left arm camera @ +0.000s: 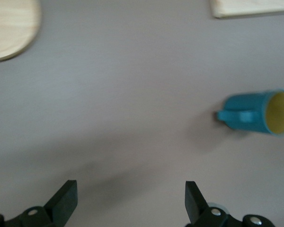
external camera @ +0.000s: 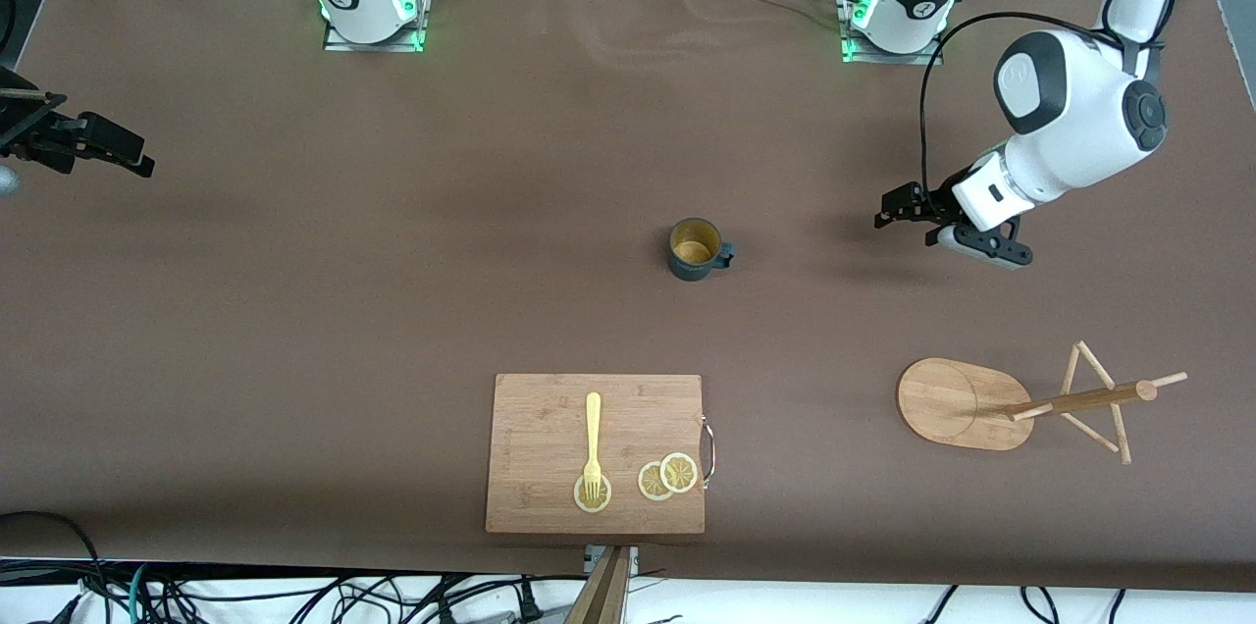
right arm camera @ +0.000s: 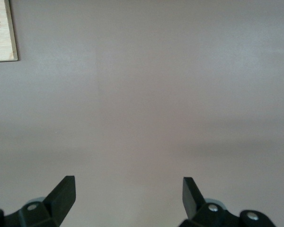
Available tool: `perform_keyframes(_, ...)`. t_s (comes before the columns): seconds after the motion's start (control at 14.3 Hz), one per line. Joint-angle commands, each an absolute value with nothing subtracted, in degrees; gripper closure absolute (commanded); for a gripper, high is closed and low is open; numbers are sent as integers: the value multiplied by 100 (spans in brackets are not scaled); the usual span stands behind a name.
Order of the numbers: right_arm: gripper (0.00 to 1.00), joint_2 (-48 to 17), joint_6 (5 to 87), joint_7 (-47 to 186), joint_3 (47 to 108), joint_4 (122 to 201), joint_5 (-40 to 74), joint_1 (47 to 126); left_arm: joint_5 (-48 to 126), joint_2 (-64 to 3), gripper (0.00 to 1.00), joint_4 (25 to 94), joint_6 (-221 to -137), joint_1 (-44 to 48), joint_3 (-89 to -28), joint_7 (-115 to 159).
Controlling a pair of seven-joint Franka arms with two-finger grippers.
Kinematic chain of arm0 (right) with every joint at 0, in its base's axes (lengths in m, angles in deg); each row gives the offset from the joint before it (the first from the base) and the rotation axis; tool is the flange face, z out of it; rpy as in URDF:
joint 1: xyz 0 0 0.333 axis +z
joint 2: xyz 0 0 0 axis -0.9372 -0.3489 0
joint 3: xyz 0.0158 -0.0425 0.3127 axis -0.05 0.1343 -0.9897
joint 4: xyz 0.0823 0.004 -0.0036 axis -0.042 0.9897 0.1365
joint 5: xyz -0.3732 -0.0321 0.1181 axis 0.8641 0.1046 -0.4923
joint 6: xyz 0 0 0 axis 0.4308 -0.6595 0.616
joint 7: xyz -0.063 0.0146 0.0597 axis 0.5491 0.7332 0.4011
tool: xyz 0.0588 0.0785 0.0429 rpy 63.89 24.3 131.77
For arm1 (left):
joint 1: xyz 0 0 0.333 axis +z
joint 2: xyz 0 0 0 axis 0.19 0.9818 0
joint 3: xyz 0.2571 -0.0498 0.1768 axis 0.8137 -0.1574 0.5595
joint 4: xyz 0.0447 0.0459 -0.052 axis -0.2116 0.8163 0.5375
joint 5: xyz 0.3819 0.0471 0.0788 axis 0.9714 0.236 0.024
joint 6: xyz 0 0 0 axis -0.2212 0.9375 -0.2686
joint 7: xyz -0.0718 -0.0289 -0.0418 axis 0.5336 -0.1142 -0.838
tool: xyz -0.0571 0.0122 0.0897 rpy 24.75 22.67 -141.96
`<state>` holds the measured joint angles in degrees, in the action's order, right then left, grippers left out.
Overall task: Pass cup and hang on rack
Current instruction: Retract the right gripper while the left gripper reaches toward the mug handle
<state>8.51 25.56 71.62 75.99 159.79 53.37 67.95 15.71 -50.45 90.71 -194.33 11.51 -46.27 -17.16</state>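
The cutting board (external camera: 596, 453) is lying nearest; the cup (external camera: 697, 250) is sitting untouched mid-desk, rack (external camera: 1020, 402) empty. I'm hovering the left gripper (external camera: 908, 210) open beside it, right gripper (external camera: 108, 148) waiting open. Everything's remaining

front: high, facing robots | wrists: looking down at table (external camera: 294, 310) | shared: cup (external camera: 696, 250)

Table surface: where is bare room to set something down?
Bare brown table between the dark teal mug and the right arm's end; also mug to robot bases. Crowded nearer the camera: bamboo cutting board, bamboo mug tree.
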Motion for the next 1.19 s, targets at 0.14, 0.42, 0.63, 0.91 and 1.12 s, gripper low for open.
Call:
perform_keyframes(0.14, 0, 851, 2362, 7198, 7474, 15855, 5495, 6756, -582, -4351, 0, 9067, -19512, 1121, -4570, -5606)
perform_keyframes(0.42, 0, 851, 2344, 7145, 7456, 15845, 5486, 6756, -1532, -4025, 0, 9041, -19355, 1174, -4579, -8006)
perform_keyframes(0.63, 0, 851, 2344, 7128, 7438, 15845, 5486, 6765, -2753, -3586, 0, 8988, -18680, 1183, -4570, -10036)
perform_keyframes(0.91, 0, 859, 2344, 7198, 7438, 15845, 5460, 6852, -3178, -3006, 0, 8874, -17984, 1218, -4570, -11602)
perform_keyframes(1.12, 0, 859, 2344, 7198, 7438, 15854, 5460, 6853, -3214, -2628, 0, 8620, -17607, 1297, -4579, -12562)
